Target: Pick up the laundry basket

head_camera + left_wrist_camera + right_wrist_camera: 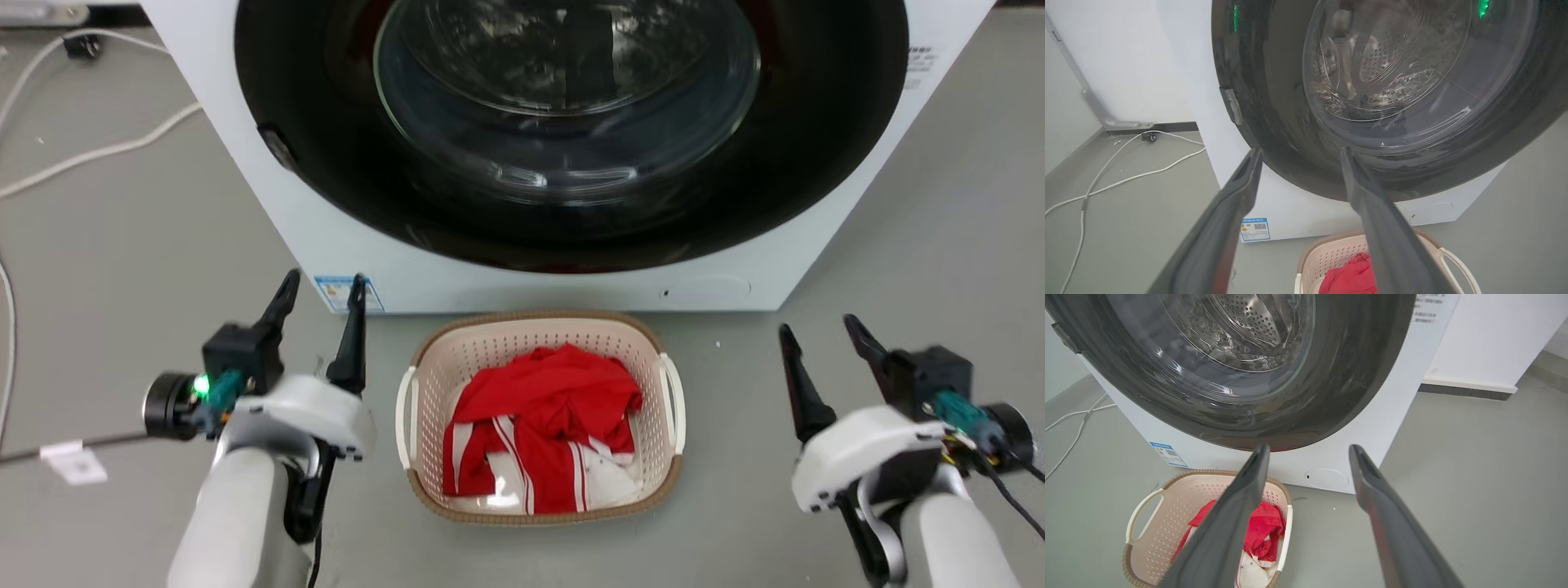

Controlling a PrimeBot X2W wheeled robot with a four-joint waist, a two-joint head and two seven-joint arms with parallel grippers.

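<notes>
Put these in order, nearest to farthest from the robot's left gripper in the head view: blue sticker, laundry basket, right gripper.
From the left gripper:
1. Blue sticker, on the washer by its fingertips.
2. Laundry basket, on the floor to its right.
3. Right gripper, across the basket.

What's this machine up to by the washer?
A two-armed robot is about to lift the laundry basket, which holds red and white clothes and sits in front of a washing machine. Its left gripper and right gripper are both open, one on each side of the basket, touching nothing. The basket has not been grasped yet.
</notes>
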